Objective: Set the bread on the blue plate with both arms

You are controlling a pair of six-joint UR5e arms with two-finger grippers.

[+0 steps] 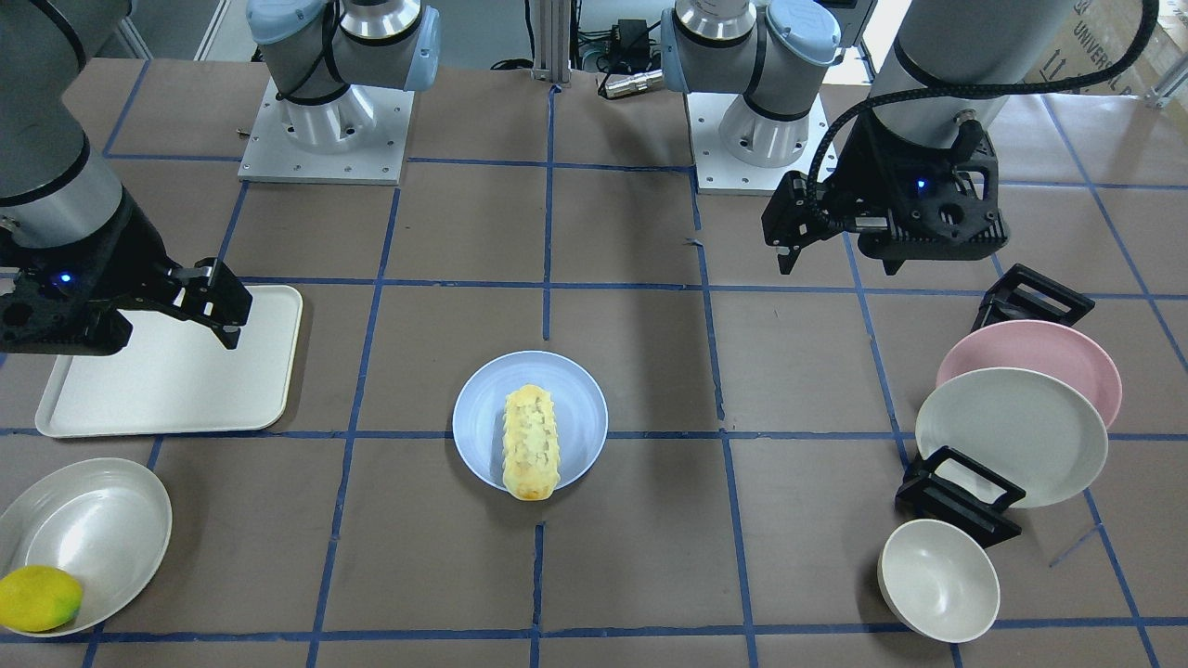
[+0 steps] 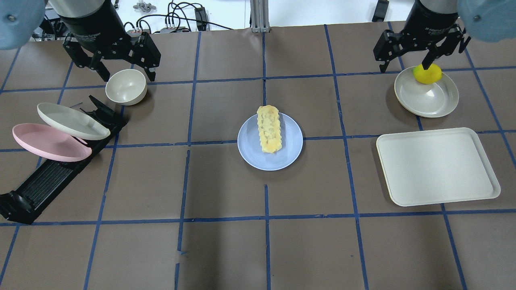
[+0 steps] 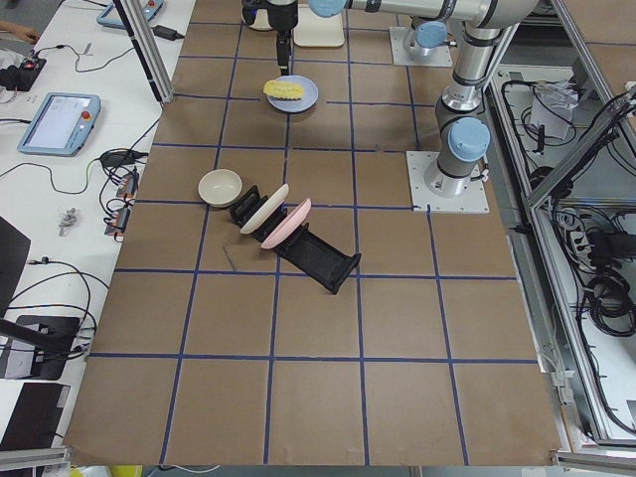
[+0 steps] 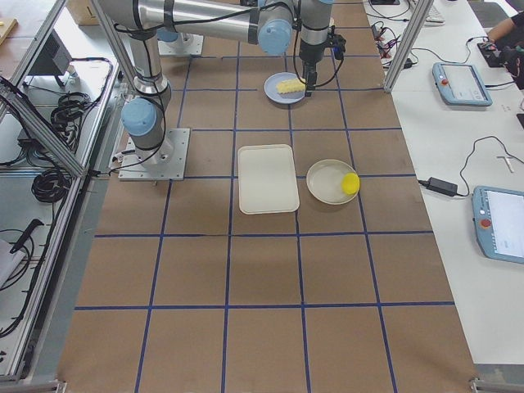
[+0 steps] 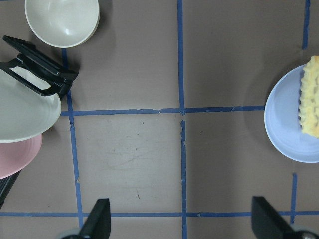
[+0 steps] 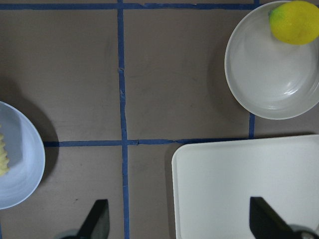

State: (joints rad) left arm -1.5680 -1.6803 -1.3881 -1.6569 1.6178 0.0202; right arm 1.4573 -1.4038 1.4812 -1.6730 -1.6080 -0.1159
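Note:
The bread (image 2: pixel 269 129) lies lengthwise on the blue plate (image 2: pixel 250 149) at the table's middle; it also shows in the front view (image 1: pixel 532 455) on the plate (image 1: pixel 575 399). My left gripper (image 2: pixel 125 72) is open and empty, raised above bare table, far from the plate. My right gripper (image 2: pixel 405 60) is open and empty, raised near the cream tray's inner edge. The left wrist view shows the plate (image 5: pixel 284 129) and part of the bread (image 5: pixel 311 99) at its right edge. The right wrist view shows the plate's rim (image 6: pixel 20 169) at its left edge.
A lemon (image 2: pixel 427 73) sits in a cream dish (image 2: pixel 427 98). A cream tray (image 2: pixel 437 167) lies on my right. On my left stand a small bowl (image 2: pixel 125 86) and a black rack (image 2: pixel 44 185) holding a pink plate (image 2: pixel 48 143) and a cream plate (image 2: pixel 70 121).

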